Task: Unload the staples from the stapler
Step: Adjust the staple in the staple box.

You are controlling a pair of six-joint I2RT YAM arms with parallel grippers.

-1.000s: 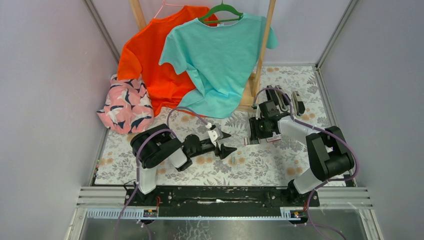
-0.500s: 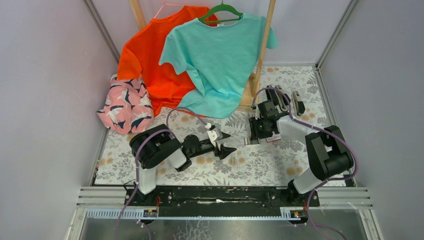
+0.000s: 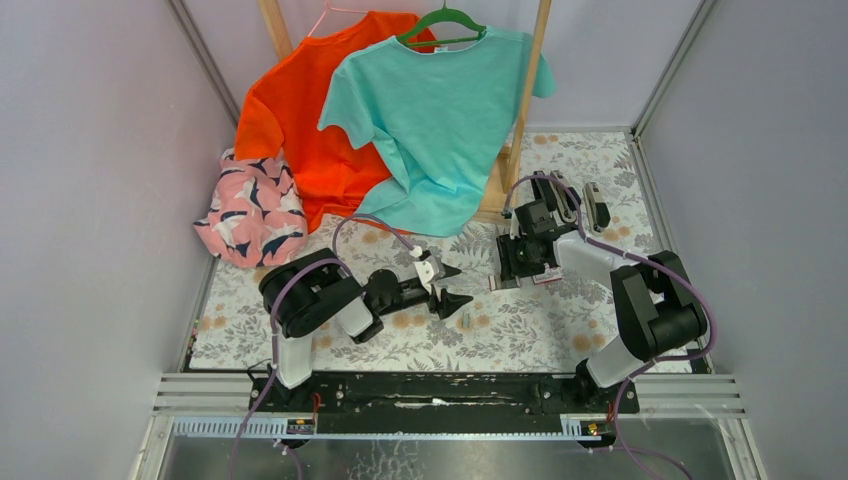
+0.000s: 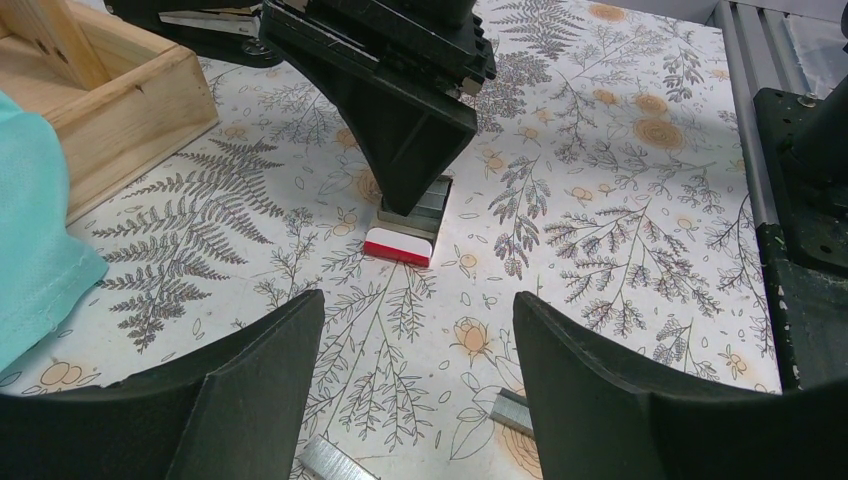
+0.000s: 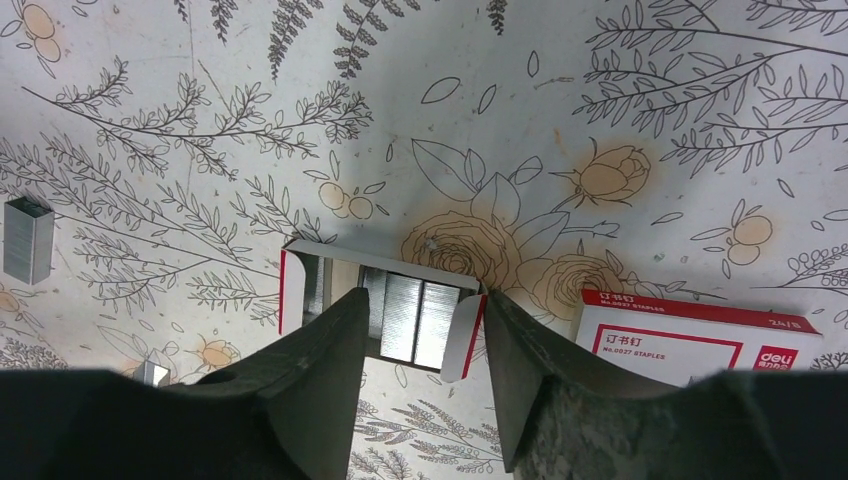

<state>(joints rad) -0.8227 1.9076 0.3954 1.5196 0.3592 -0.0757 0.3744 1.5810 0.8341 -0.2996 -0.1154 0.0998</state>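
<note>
A stack of silvery staples [image 5: 415, 320] lies in an open white-and-red tray [image 5: 295, 290] on the floral table. My right gripper [image 5: 425, 300] reaches down into that tray. Its jaws are half open around the staples, and the tray's end flap is pressed against the right finger. From the left wrist view, the tray [image 4: 398, 245] sits under that gripper's tips. My left gripper [image 4: 415, 305] hovers open and empty just short of it. Loose strips of staples [image 4: 335, 462] lie below its fingers. The black stapler [image 3: 596, 207] stands at the back right, apart from both grippers [image 3: 455, 285] [image 3: 510, 272].
A white-and-red staple box sleeve [image 5: 690, 340] lies right of the tray. More loose strips [image 5: 28, 240] lie to its left. A wooden rack base [image 4: 110, 100] with teal and orange shirts [image 3: 440, 130] stands behind, and a pink patterned bundle [image 3: 250, 210] is at the back left.
</note>
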